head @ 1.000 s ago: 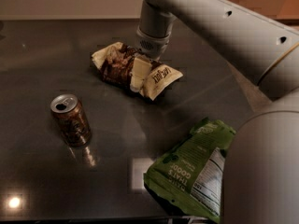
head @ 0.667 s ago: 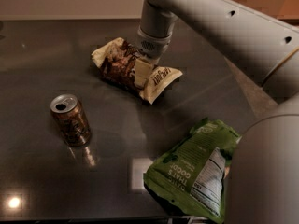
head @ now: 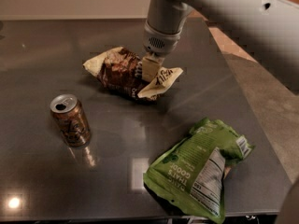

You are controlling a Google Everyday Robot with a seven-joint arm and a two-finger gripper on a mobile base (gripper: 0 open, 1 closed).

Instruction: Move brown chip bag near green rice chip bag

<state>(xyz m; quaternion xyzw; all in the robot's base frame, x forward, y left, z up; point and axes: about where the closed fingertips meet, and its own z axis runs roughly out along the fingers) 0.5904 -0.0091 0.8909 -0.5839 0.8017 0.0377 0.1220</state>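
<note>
My end effector [head: 148, 72] pinches the right part of the brown chip bag [head: 117, 72] at the rear middle of the tabletop [head: 42, 45]. The green rice chip bag [head: 198, 171] lies well apart, front right. A soda can [head: 70, 120] stands at left.

Claw [head: 148, 71] on brown chip bag [head: 119, 71], hiding part; arm [head: 224, 3] cut by top edge.

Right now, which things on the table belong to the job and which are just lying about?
Job:
brown chip bag, mid-table
green rice chip bag, near right corner
gripper, down on the brown chip bag's right end

Lying about:
brown soda can, upright, opened, left of both bags
</note>
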